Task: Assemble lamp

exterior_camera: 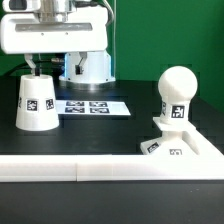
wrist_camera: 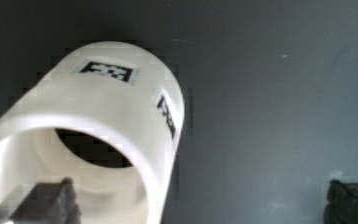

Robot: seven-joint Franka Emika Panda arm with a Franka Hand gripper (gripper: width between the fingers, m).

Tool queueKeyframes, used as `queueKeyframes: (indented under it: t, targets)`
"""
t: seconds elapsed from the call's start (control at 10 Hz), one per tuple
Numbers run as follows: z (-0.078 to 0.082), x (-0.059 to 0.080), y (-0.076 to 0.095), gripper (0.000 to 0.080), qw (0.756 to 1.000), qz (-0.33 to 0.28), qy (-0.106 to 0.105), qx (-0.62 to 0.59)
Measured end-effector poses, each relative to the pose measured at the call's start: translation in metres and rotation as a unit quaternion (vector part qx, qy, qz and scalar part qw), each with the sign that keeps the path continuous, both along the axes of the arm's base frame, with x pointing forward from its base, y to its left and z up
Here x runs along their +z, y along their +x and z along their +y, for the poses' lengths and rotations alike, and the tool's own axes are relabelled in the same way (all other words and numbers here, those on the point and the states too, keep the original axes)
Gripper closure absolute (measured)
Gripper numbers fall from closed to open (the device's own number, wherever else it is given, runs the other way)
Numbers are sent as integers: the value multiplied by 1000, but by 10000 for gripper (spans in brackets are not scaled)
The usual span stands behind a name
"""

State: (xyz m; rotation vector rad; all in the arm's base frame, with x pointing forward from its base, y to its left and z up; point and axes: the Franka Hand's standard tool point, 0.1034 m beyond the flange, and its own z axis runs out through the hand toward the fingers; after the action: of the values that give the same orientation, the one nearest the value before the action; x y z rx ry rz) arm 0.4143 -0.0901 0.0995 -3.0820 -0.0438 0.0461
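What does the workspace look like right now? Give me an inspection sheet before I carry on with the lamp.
Surface: dark table, with a white rail along its near edge.
Job's things: shade stands narrow end up at the exterior view's left; bulb sits on the base at the right.
Clutter: only the marker board, flat beside the shade.
Grippers: gripper directly over the shade, fingers spread wide, one fingertip at its top rim; nothing held.
Cables: some seen at the arm and behind the gripper.
Surroundings: green backdrop behind the arm.
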Motion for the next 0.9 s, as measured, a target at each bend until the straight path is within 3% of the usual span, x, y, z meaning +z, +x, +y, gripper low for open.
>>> queueKeyframes:
  t: [0.4,0.7,0.9]
  targets:
    - [-4,-16,-4,100,1000,6,0,1]
    - [-4,-20,-6,113,1000,9,-1,2]
    - [-5,-22,-6,467,1000,8,-2,5]
